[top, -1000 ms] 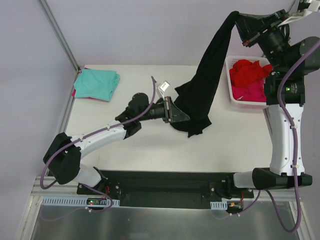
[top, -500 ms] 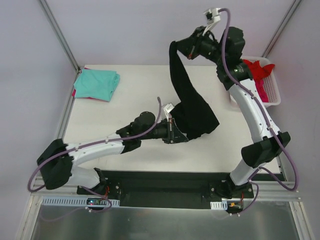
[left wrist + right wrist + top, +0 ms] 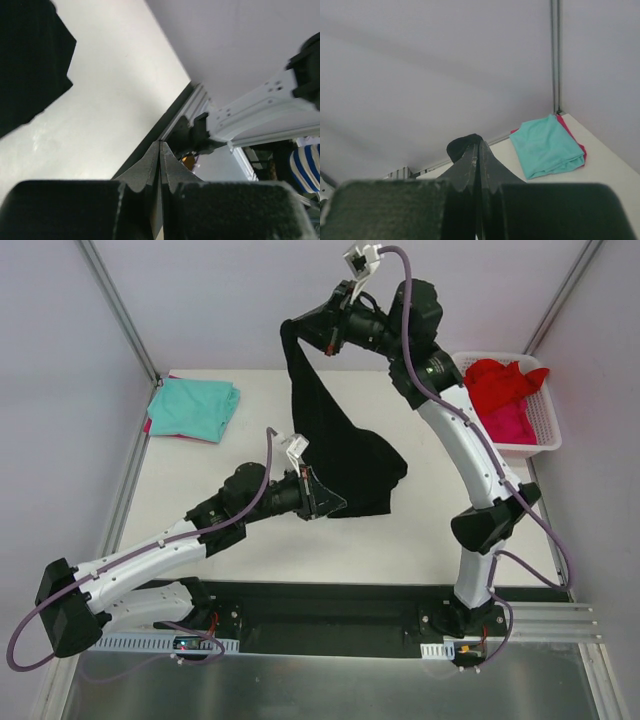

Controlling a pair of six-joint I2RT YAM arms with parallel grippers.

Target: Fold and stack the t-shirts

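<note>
At the near side of the white table (image 3: 430, 530), the left arm is reaching in from the left. The left gripper (image 3: 328, 503) is hovering well above the lower hem of the black shirt (image 3: 340, 450). Its fingers are pressed tightly together. In its own wrist view the fingertips (image 3: 160, 150) are showing no cloth between them, and the black fabric (image 3: 27, 65) is sitting apart to the upper left, so whether any hem is caught cannot be told.

The black shirt is resting with its lower part spread on the middle of the table, while its upper part is rising in a narrowing strip. The right gripper (image 3: 308, 330) is holding that strip high above the far half of the table. Its fingers are clenched on a bunched tuft of the black cloth (image 3: 462, 147).

At the far left corner, a teal shirt (image 3: 193, 407) is lying folded on top of a folded red shirt (image 3: 568, 129), only the edge of which is peeking out. At the far right, a white basket (image 3: 540, 430) is sitting at the table's edge. A loose red shirt (image 3: 500, 380) is heaping over a pink shirt (image 3: 505, 425) inside it.
</note>
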